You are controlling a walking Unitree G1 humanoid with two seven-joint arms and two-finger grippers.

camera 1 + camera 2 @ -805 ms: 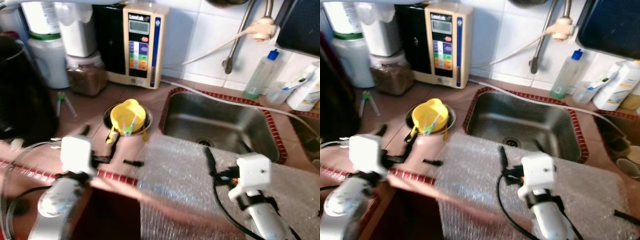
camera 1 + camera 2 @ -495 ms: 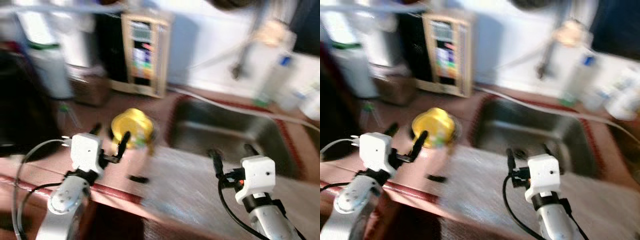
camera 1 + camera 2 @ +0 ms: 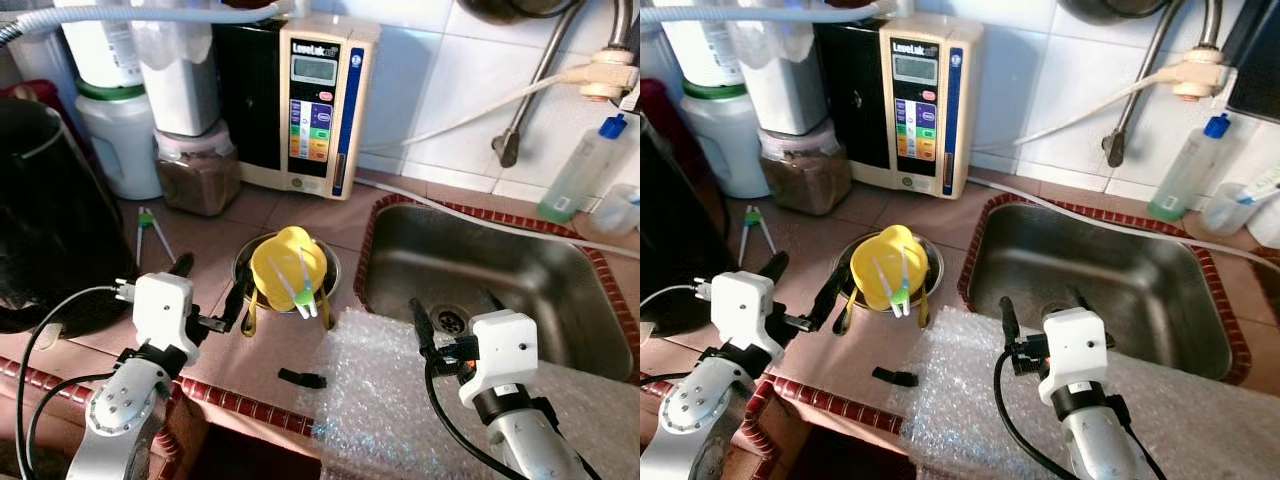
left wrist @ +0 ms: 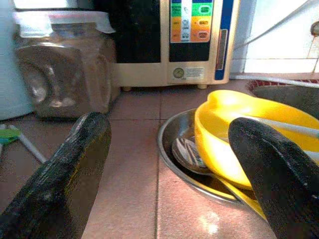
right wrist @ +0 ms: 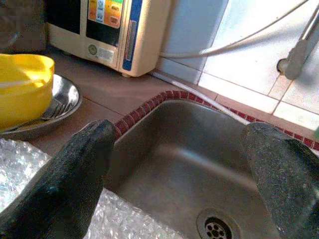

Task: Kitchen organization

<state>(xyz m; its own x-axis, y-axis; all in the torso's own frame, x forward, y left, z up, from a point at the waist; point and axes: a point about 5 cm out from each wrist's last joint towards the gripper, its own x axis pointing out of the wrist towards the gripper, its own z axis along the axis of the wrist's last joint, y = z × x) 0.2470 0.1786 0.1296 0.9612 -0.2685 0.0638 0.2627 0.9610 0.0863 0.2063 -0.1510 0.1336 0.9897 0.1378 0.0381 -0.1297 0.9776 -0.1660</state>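
Note:
A yellow bowl (image 3: 288,265) sits in a shallow steel dish (image 3: 243,262) on the tiled counter, left of the sink (image 3: 500,270). Two pale green-tipped sticks (image 3: 300,290) lie across the bowl. My left gripper (image 3: 212,275) is open just left of the dish, one finger close to its rim, holding nothing. In the left wrist view the bowl (image 4: 234,134) and a spoon in the dish (image 4: 169,149) lie just ahead of that gripper (image 4: 169,124). My right gripper (image 3: 452,305) is open and empty over the bubble wrap (image 3: 390,400) at the sink's front edge.
A small black piece (image 3: 301,378) lies by the counter's front edge. At the back stand a beige water machine (image 3: 315,100), a brown-filled jar (image 3: 195,170) and white containers. A black pot (image 3: 40,210) is at far left, a bottle (image 3: 580,160) beyond the sink.
The camera has shifted and the blur has cleared. My left gripper has come forward from the counter's front edge to the left side of the steel dish. Both grippers stay open.

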